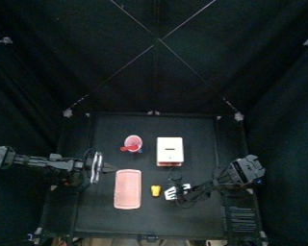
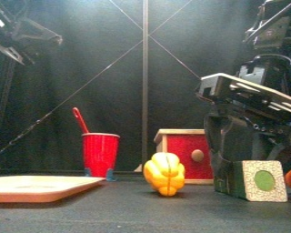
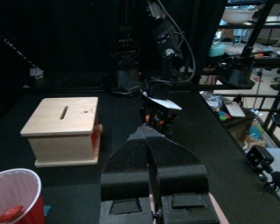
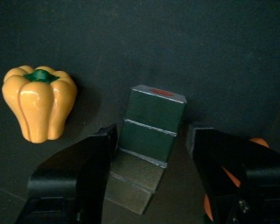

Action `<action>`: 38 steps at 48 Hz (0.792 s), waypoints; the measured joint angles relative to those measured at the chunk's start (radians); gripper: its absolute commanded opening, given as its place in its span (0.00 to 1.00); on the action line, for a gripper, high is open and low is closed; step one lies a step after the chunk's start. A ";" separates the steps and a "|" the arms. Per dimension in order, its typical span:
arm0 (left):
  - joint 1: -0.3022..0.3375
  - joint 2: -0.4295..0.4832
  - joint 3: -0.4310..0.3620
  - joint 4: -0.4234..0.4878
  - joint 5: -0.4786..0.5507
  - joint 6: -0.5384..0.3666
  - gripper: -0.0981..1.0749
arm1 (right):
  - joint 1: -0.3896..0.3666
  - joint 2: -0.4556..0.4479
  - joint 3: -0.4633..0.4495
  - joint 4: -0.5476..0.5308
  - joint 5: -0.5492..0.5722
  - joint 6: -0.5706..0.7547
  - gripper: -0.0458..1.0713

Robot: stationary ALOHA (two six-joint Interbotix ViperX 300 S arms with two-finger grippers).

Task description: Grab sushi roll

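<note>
Just right of the bench's middle, toward the front, the small dark block-shaped sushi roll (image 4: 150,122) stands between the spread jaws of the right pincer (image 4: 154,142), which is released around it, though whether either jaw touches it is hard to tell; a yellow toy bell pepper (image 4: 38,101) lies just beside it. The left pincer (image 3: 150,131) hangs clenched on nothing by the bench's left edge. Toward the middle, a red plastic cup (image 2: 101,152) holds a leaning red stick (image 2: 77,118), beside a pale slotted box with red sides (image 2: 185,150).
</note>
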 measured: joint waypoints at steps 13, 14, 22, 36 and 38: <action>0.002 0.000 0.000 0.000 0.000 0.000 0.08 | -0.005 0.003 0.002 0.000 0.000 0.000 0.84; 0.002 0.000 -0.002 0.000 0.000 0.000 0.08 | -0.003 0.003 0.002 0.000 0.000 0.000 0.83; 0.002 0.000 -0.002 0.000 0.000 0.000 0.08 | -0.005 0.003 0.000 0.000 0.000 -0.003 0.66; 0.002 0.000 0.000 0.000 0.000 0.000 0.08 | -0.008 -0.005 -0.002 0.003 0.002 -0.003 0.49; 0.000 0.000 0.000 0.000 0.000 0.000 0.08 | -0.009 -0.008 -0.002 0.002 0.000 -0.003 0.49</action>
